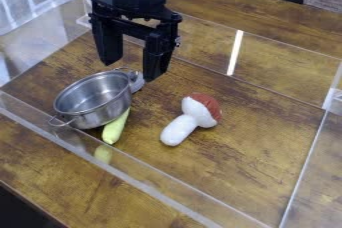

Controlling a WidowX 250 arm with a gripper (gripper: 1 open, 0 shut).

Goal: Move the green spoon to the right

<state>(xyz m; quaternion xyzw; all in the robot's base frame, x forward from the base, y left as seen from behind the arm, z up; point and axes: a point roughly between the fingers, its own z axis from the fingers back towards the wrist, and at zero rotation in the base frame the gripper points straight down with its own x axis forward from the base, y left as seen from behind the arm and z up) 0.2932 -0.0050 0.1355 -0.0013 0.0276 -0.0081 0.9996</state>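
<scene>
The green spoon is a slim yellow-green piece lying on the wooden table just in front of the steel pot, its upper end at the pot's lower side. My gripper hangs above and behind the pot, pointing down, its two black fingers spread wide apart with nothing between them. It stands clear of the spoon, higher and further back.
A shiny steel pot sits left of centre. A white mushroom with a red-brown cap lies to the right of the spoon. Clear plastic walls ring the wooden table.
</scene>
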